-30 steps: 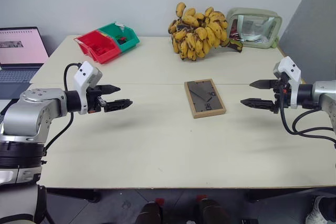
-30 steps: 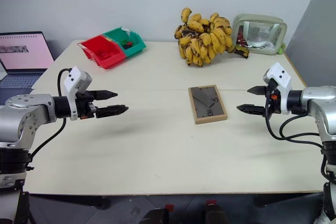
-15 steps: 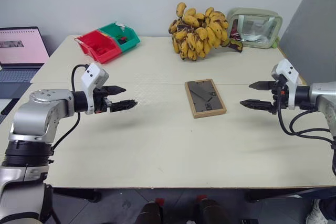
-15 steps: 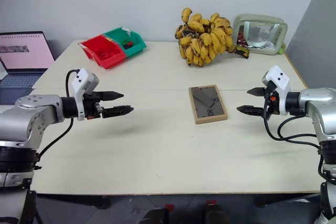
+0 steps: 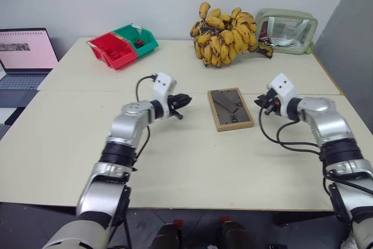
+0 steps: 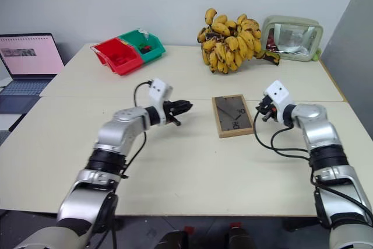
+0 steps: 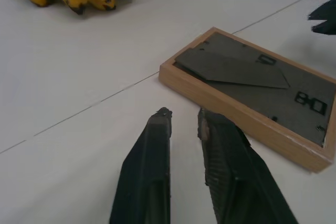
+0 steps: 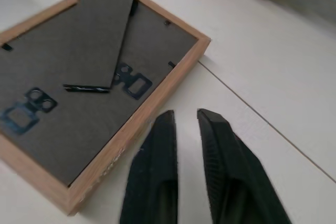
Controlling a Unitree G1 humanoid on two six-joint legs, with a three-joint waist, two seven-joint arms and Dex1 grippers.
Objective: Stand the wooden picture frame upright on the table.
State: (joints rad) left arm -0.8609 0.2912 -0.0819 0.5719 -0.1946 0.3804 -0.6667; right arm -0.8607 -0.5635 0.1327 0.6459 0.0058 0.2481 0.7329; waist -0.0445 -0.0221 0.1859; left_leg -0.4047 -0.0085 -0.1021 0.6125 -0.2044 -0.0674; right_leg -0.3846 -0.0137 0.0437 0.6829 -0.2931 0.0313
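Note:
The wooden picture frame (image 5: 231, 108) lies flat on the table (image 5: 175, 155), dark back panel and stand flap facing up, just in front of the seam. My left gripper (image 5: 183, 101) hovers a short way off the frame's left edge, shut and empty. In the left wrist view its fingertips (image 7: 164, 114) point at the frame's near corner (image 7: 210, 85). My right gripper (image 5: 262, 102) sits just off the frame's right edge, also shut and empty. The right wrist view has that gripper (image 8: 185, 115) close beside the wooden rim (image 8: 157, 95) without touching it.
A large bunch of bananas (image 5: 224, 27) and a clear zip pouch (image 5: 287, 27) stand at the back of the table. Red and green bins (image 5: 119, 48) are at the back left. A laptop (image 5: 26, 56) sits on a side surface at far left.
Both arms swung inward from the table's sides to either side of the frame. Both grippers went from open to shut. The frame has not moved.

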